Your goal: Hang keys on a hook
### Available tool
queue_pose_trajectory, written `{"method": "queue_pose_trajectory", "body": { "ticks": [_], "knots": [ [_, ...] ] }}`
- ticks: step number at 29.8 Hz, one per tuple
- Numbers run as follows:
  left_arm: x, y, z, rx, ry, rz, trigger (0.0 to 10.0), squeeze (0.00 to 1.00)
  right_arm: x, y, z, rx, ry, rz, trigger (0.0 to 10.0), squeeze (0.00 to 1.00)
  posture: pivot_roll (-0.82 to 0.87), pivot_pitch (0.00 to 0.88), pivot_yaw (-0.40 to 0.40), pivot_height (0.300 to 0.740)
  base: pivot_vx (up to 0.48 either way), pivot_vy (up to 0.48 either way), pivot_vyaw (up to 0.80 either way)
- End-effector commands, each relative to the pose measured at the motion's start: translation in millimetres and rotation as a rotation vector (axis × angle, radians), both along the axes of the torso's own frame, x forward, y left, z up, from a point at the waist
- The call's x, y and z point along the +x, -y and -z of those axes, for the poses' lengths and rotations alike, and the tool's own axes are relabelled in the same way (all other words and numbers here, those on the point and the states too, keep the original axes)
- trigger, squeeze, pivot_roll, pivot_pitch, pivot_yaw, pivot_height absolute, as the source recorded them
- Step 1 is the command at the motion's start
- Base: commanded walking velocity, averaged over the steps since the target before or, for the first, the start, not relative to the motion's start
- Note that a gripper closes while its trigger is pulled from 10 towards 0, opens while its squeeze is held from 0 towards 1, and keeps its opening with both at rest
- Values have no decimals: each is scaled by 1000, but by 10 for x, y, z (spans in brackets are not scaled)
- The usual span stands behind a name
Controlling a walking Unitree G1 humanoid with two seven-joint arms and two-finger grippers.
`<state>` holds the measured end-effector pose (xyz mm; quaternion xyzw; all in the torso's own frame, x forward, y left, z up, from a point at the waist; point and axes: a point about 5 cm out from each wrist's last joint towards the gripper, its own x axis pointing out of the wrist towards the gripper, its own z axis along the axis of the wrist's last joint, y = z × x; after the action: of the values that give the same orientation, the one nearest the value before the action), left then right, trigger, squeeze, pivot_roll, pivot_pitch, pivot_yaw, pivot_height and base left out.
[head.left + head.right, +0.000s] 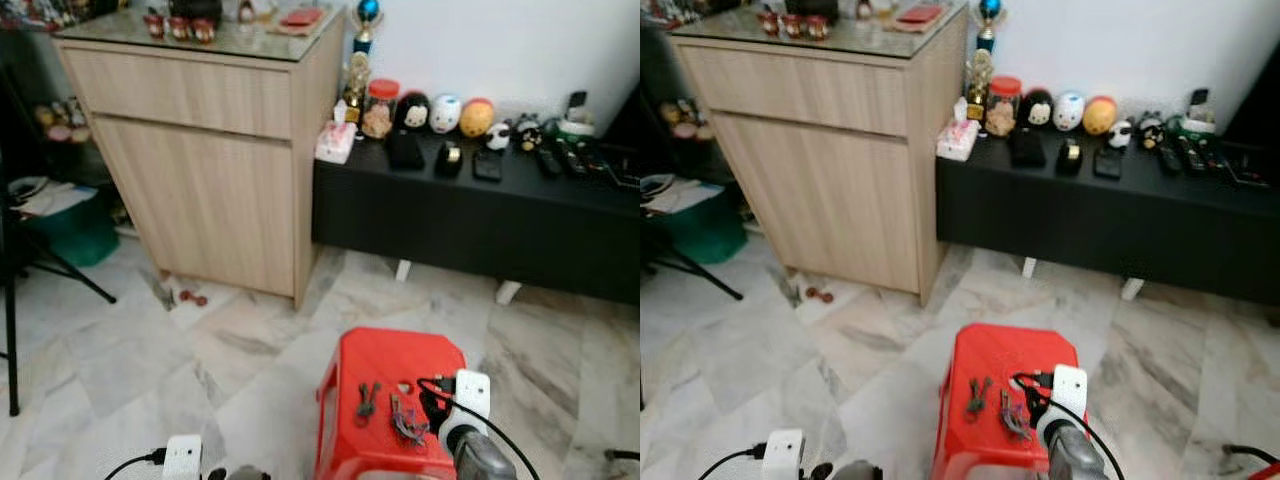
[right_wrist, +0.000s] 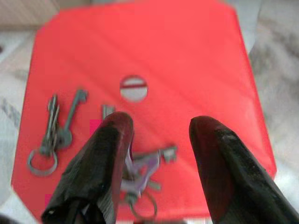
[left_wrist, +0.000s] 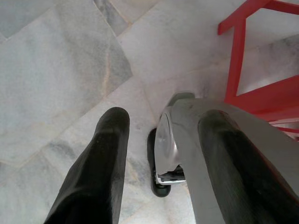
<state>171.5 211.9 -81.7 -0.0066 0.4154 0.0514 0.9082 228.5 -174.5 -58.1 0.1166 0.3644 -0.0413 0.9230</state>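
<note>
The right gripper point(image 2: 159, 130) hangs over the red stool point(image 1: 395, 360) in the lower centre of the head view, fingers spread, one finger partly covering a bunch of keys point(image 2: 145, 168). A second bunch of keys point(image 2: 53, 133) lies left of it. The left gripper point(image 3: 163, 154), fingers spread, hangs above the marble floor point(image 1: 150, 350).

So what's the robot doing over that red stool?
It is getting ready to pick up keys. Two bunches lie on the red stool: a grey bunch of keys and a bunch with a purple tag. The right gripper hangs open just above the purple one, not holding anything yet. The left gripper hangs open over the marble floor beside the stool.
</note>
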Motion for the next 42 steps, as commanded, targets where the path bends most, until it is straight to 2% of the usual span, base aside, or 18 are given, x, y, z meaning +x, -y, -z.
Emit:
{"method": "queue_pose_trajectory", "body": {
  "ticks": [1,4,6,14,21,25,30,37,42],
  "knots": [
    [-43,0,23,-6,-19,-10,10000,0,-13,32,12,5,-21,8,10000,0,64,10,-74,657,0,0,0],
    [-45,-2,23,0,-19,-8,10000,0,-82,3,70,73,-88,0,10000,0,71,0,-76,657,0,0,0],
    [-43,-4,22,2,-18,-7,10000,0,-110,12,91,54,-121,-12,10000,0,72,0,-76,657,0,0,0],
    [-51,-7,24,4,-20,-4,10000,0,-85,24,77,84,-120,22,10000,0,74,0,-75,657,0,0,0],
    [-60,-11,27,5,-22,-2,10000,0,23,53,6,81,-75,56,10000,0,76,5,-74,657,0,0,0],
    [-69,-15,30,6,-24,0,10000,0,114,67,-72,34,11,31,10000,0,73,16,-70,657,0,0,0],
    [-66,-15,29,6,-24,1,10000,0,135,66,-90,-9,26,3,10000,0,74,21,-69,657,0,0,0],
    [-60,-18,26,9,-23,0,10000,0,165,49,-111,-13,40,6,10000,0,78,24,-70,614,0,0,0],
    [-67,-17,29,11,-25,1,10000,0,198,5,-136,13,68,-4,10000,0,77,19,-70,614,0,0,0]
  ]
}}
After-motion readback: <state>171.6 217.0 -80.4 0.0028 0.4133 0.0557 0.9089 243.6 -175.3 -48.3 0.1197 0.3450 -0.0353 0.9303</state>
